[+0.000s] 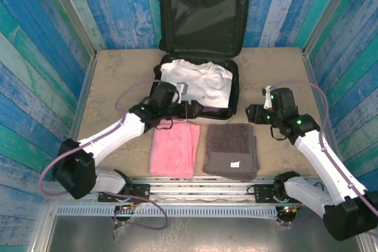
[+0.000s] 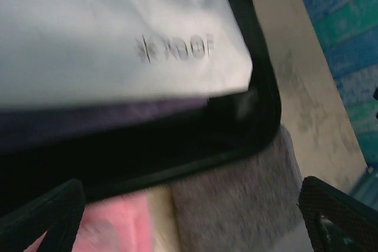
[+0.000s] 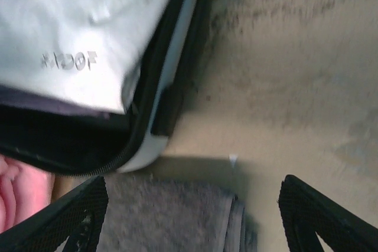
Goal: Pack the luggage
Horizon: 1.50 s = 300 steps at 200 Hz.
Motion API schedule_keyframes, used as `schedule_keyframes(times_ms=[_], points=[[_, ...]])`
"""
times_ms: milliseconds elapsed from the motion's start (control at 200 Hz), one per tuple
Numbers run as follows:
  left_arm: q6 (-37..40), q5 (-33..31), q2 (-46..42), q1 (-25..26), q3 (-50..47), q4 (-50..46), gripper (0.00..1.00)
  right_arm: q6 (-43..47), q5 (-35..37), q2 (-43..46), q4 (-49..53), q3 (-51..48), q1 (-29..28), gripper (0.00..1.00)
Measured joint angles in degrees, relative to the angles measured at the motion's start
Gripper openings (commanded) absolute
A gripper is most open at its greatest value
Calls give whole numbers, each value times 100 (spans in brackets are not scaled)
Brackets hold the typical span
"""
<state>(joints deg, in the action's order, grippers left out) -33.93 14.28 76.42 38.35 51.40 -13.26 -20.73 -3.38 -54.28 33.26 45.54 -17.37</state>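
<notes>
The luggage (image 1: 201, 19) lies open at the back of the table, its black-lined lid upright against the wall. A folded white garment (image 1: 198, 81) with a small printed logo rests in its base. In front of it lie a pink towel (image 1: 174, 149) and a grey towel (image 1: 231, 149). My left gripper (image 1: 190, 110) hovers at the luggage's front rim (image 2: 260, 104), open and empty, over the grey towel (image 2: 236, 205) and pink towel (image 2: 112, 228). My right gripper (image 1: 254, 113) is open and empty beside the luggage's white front-right corner (image 3: 150, 146), above the grey towel (image 3: 171, 216).
The tan table (image 1: 118, 75) is walled by blue painted planks on three sides. Bare tabletop (image 3: 283, 75) stretches to the right of the luggage. A metal rail (image 1: 201, 190) with the arm bases runs along the near edge.
</notes>
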Motion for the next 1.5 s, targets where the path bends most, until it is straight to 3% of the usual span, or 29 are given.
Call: schedule_keyframes(times_ms=[205, 451, 716, 1167, 1352, 1502], points=[[-785, 33, 70, 772, -326, 245, 93, -387, -343, 308, -26, -654, 0, 68], [-1469, -168, 715, 1467, -236, 332, 94, -638, -614, -68, -151, -1290, 4, 61], [-1967, -476, 1408, 1467, 4, 101, 96, -905, -739, -297, -669, -1825, 7, 45], [-2264, -540, 2024, 1464, 140, 380, 95, -1078, -581, -817, -1340, -2151, 9, 40], [-2430, -529, 2302, 1432, 256, 859, 100, -1102, -557, -933, -1377, -2087, 9, 36], [-2583, -562, 2498, 1521, 321, 1235, 89, -1139, -564, -911, -1390, -2096, 9, 35]])
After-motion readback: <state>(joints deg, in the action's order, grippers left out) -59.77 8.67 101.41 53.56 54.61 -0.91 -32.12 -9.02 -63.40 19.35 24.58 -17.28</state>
